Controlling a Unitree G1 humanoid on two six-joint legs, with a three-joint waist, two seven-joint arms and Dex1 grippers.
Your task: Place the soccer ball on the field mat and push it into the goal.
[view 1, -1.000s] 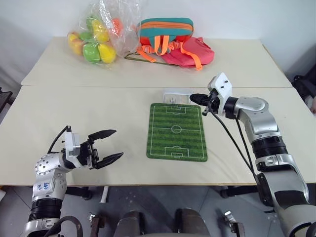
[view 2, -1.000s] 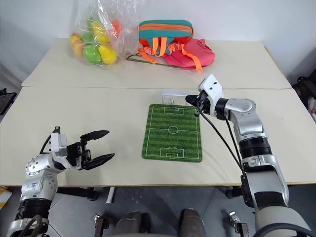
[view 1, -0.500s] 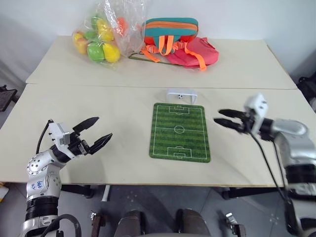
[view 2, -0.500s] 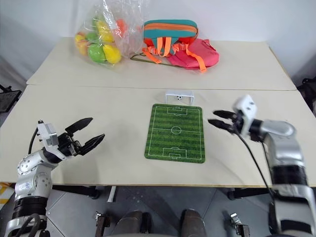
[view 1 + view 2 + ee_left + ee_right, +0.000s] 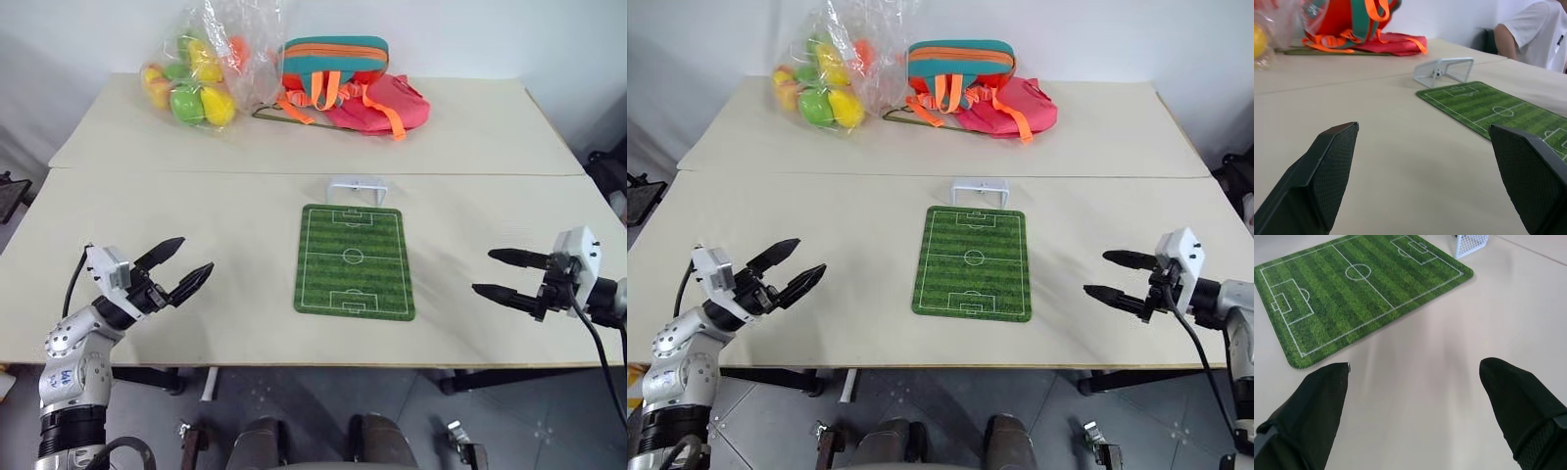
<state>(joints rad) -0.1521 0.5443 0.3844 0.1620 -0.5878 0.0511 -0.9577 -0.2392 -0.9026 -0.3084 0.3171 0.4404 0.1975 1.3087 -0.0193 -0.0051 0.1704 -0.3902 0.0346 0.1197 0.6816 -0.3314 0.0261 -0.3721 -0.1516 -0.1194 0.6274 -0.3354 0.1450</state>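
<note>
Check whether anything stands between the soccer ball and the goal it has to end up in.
Nothing does: the soccer ball already sits inside the goal, at the far end of the field mat. Both grippers, left gripper and right gripper, hang open and apart from it.

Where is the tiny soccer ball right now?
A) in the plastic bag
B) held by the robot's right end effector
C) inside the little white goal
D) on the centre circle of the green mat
C: the soccer ball sits inside the goal at the field mat's far end.
</note>
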